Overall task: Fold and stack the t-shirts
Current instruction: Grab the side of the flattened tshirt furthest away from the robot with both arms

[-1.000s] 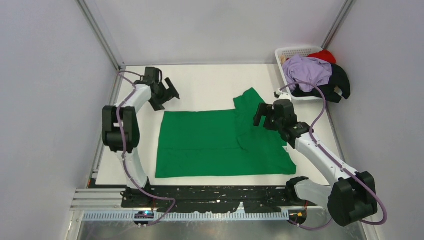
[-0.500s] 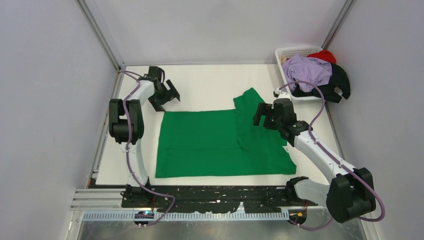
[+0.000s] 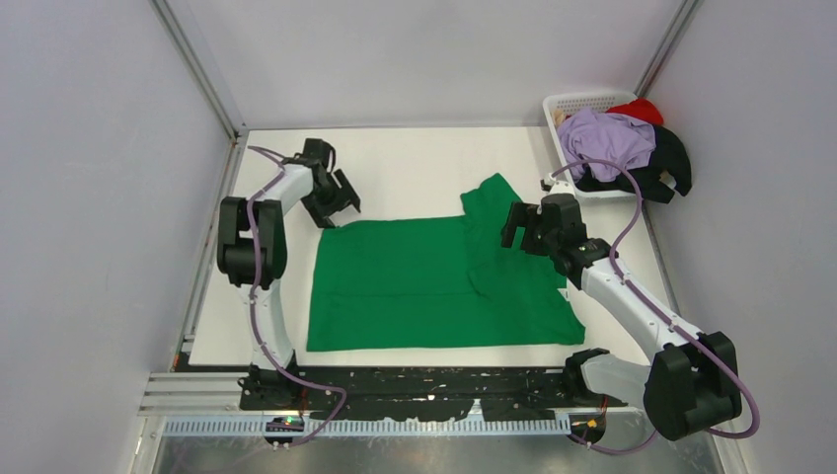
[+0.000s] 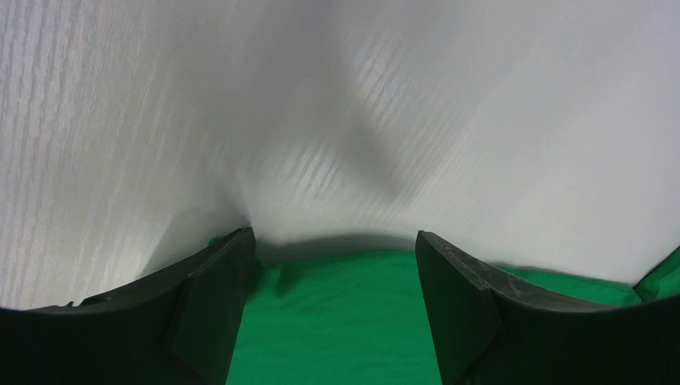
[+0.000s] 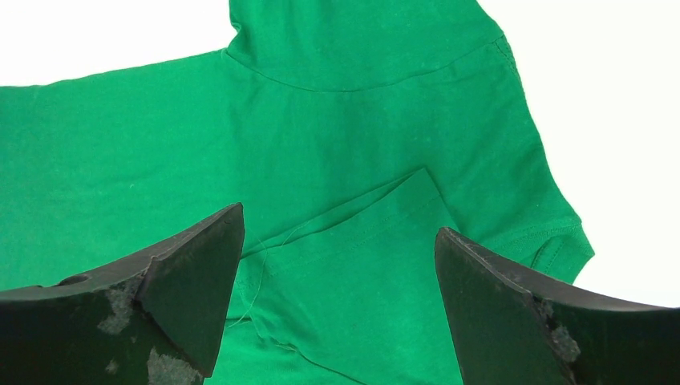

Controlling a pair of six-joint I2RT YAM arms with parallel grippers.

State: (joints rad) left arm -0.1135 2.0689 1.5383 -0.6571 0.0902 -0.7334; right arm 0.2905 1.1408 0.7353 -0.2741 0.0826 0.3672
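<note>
Top external view: green t-shirt (image 3: 434,281) lies partly folded at table (image 3: 415,163) centre, one short sleeve pointing to the far side, a creased, doubled-over patch at its right end. Left gripper (image 3: 334,197) sits at the shirt's far-left corner; left wrist view shows the fingers spread wide w/ nothing between them but the cloth edge and bare table. Right gripper (image 3: 523,229) is over the shirt's right part, just beside the sleeve; jaws wide apart, nothing held; fingers clear of the cloth. Remaining t-shirts are heaped in the white basket (image 3: 570,102) at the far-right corner: lilac shirt (image 3: 612,138) on top, black shirt (image 3: 673,163) hanging over the rim, red shirt (image 3: 642,109) behind. Judged step: approach for a corner pick, near side already folded in, next fold not yet begun. Risks: (1) left fingers straddle only the very edge, so a closure may miss the cloth or take the top layer only, and front and back would separate on lift; (2) right fingers frame the doubled-over patch, so pinching that loose fold instead of the shoulder would give a skewed fold; (3) uneven lift between arms would drag and bunch the cloth, since it probably slides freely on the smooth top. Surface: white, matt, faint grain in close-up. Enclosure: pale grey walls, aluminium corner posts, black mounting rail along the near edge.
</note>
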